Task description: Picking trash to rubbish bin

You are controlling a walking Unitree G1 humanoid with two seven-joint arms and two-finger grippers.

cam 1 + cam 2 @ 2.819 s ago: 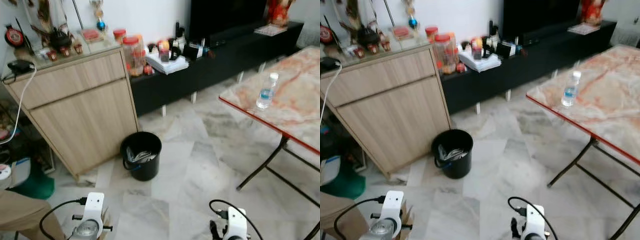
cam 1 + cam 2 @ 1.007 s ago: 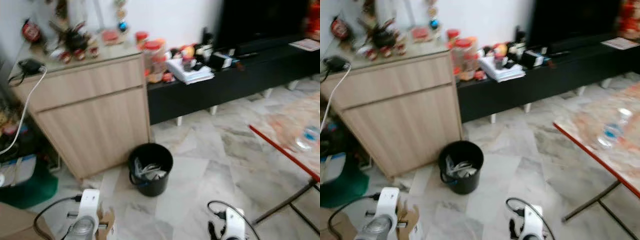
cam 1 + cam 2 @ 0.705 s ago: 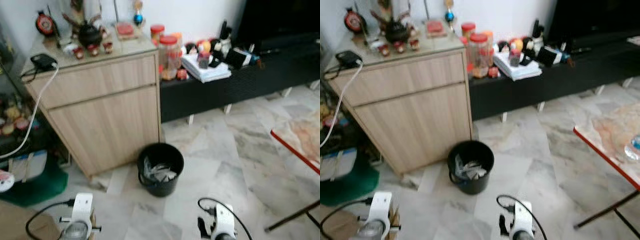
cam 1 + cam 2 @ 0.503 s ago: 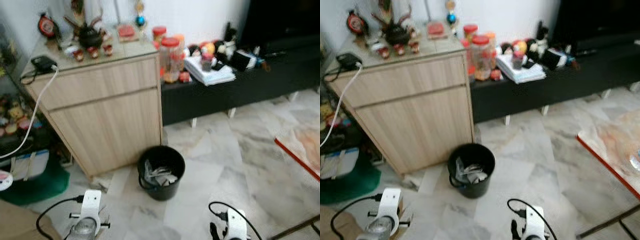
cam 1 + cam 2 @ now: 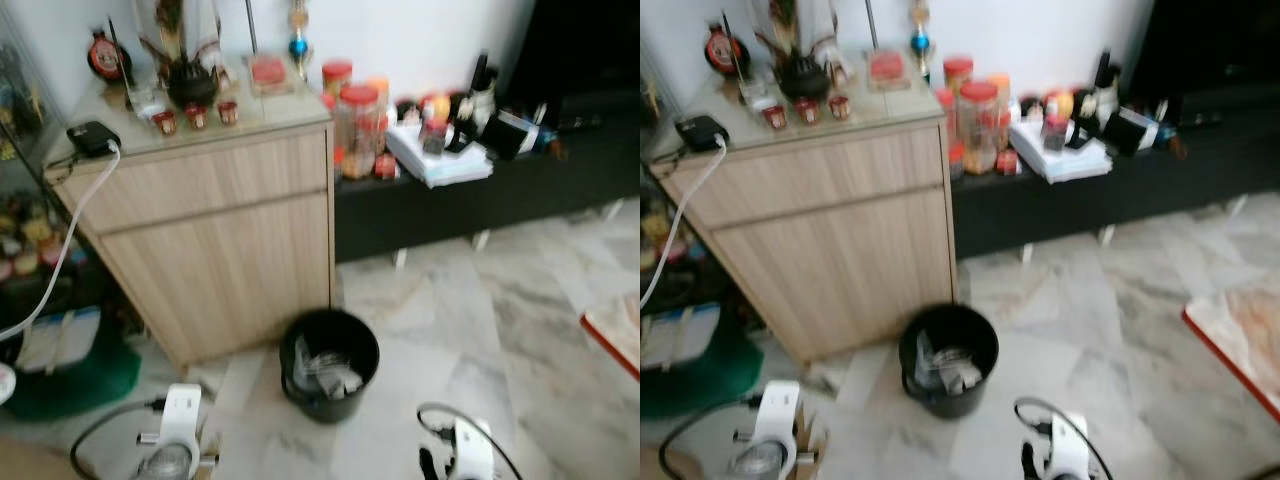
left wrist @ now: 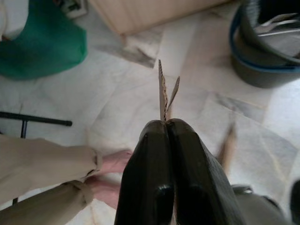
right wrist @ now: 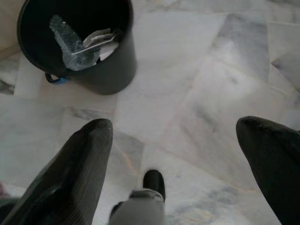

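Cardboard scrap [image 6: 163,96], thin and brown, sits pinched edge-on in the closed left gripper [image 6: 167,123]; the round black plastic bin [image 5: 329,362] stands ahead, slightly rightward, nearer the wide-open right gripper [image 7: 178,154].

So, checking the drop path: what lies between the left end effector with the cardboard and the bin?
Bare marble floor. In the left wrist view, the left end effector pinches the cardboard scrap, and nothing sits between it and the black bin.

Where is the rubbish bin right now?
The black rubbish bin stands on the marble floor ahead of the robot, slightly left of centre, just in front of the wooden cabinet and its right corner.
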